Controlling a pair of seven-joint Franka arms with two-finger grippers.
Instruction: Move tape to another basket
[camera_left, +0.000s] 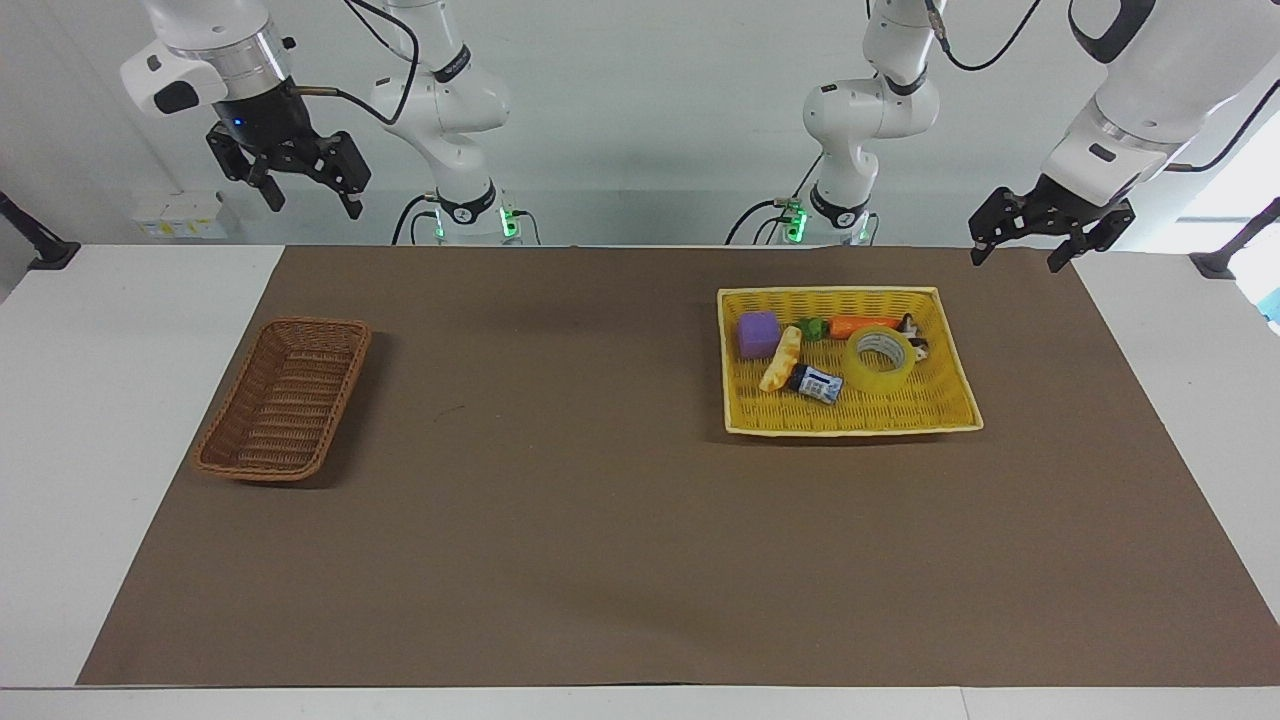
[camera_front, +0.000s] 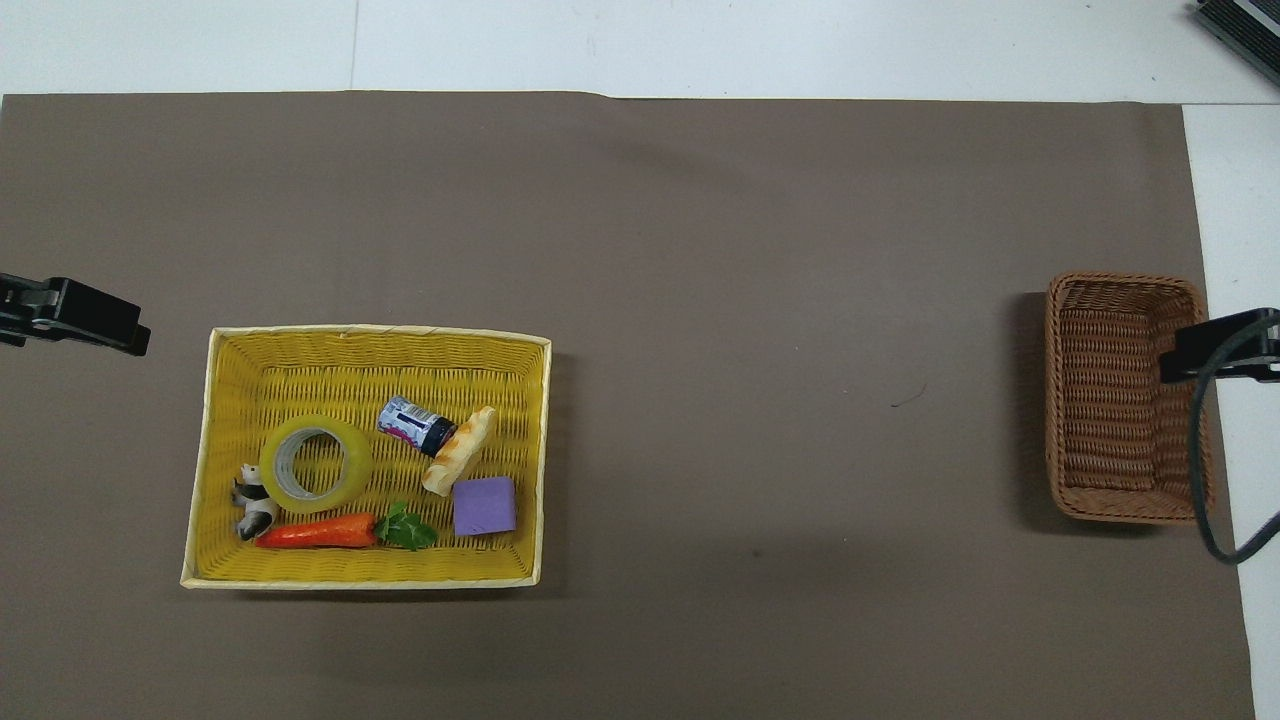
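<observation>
The tape (camera_left: 880, 360), a yellow translucent roll with a pale core, lies flat in the yellow woven tray (camera_left: 850, 293). It also shows in the overhead view (camera_front: 315, 470). The brown wicker basket (camera_left: 285, 400) stands empty toward the right arm's end of the table and shows in the overhead view too (camera_front: 1125, 400). My left gripper (camera_left: 1015, 260) is open and empty, raised over the mat's edge beside the tray. My right gripper (camera_left: 315, 205) is open and empty, held high, and in the overhead view (camera_front: 1220, 352) it is over the basket's outer rim.
The tray (camera_front: 380, 332) also holds a purple cube (camera_front: 484, 505), a toy carrot (camera_front: 315, 532), a pale yellow corn-like toy (camera_front: 458, 462), a small dark bottle (camera_front: 415, 424) and a small black-and-white figure (camera_front: 250, 505) touching the tape. A brown mat (camera_left: 560, 480) covers the table.
</observation>
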